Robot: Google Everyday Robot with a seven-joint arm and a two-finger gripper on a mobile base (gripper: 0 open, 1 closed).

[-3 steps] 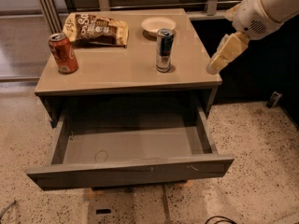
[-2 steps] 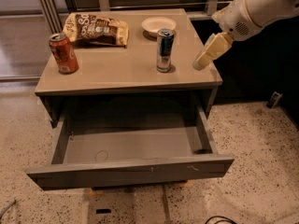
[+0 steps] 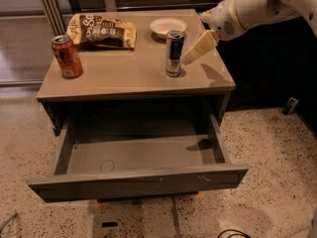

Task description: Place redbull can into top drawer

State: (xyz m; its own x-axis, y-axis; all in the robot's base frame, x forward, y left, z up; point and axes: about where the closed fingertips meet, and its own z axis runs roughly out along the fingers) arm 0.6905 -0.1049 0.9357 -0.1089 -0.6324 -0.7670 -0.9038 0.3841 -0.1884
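Note:
The redbull can (image 3: pixel 174 52) stands upright on the right half of the table top, slim, silver and dark blue. My gripper (image 3: pixel 194 52) comes in from the upper right on a white arm, its tan tip just right of the can and close to it. The top drawer (image 3: pixel 138 181) is pulled wide open below the table top, and nothing lies inside it.
A red soda can (image 3: pixel 67 56) stands at the table's left edge. A chip bag (image 3: pixel 101 31) lies at the back left and a small white bowl (image 3: pixel 168 27) at the back right. The open drawer juts toward me over speckled floor.
My gripper has moved left and slightly down, from beyond the table's right edge to right beside the redbull can. The can and drawer have not moved.

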